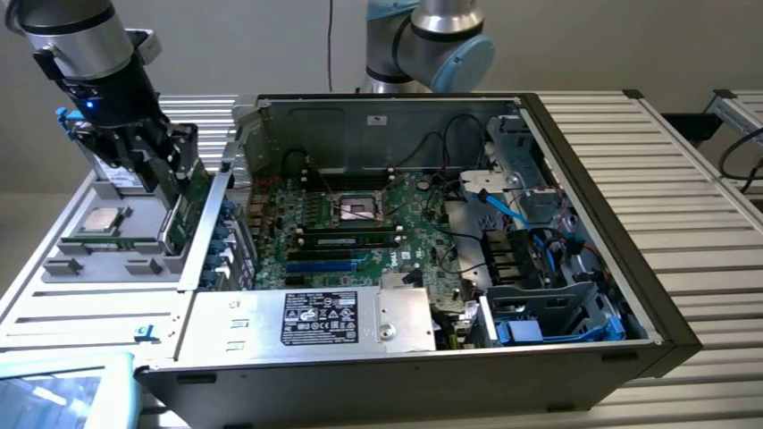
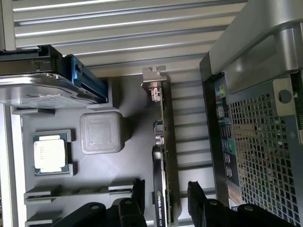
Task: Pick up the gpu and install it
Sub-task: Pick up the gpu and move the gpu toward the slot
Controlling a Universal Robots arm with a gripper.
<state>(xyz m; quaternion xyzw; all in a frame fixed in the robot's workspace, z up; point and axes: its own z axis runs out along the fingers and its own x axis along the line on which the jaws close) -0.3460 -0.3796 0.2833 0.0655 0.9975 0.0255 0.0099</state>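
The gpu (image 2: 163, 156) stands on its edge in a slot of the grey parts tray (image 2: 118, 170), its silver end bracket at the far end and its black cooler face near my fingers. My gripper (image 2: 165, 189) is open and straddles the card, one black finger on each side with a gap to each face. In the exterior view the gripper (image 1: 161, 165) hangs over the green board of the gpu (image 1: 185, 210) at the exterior view's left, just outside the computer case (image 1: 667, 331).
The tray (image 1: 71, 268) also holds a processor chip (image 2: 49, 152), a grey drive (image 2: 38, 80), memory sticks (image 2: 75, 190) and a square grey block (image 2: 101, 132). The open case shows its motherboard (image 1: 357, 232). A second robot arm (image 1: 430, 45) stands behind the case.
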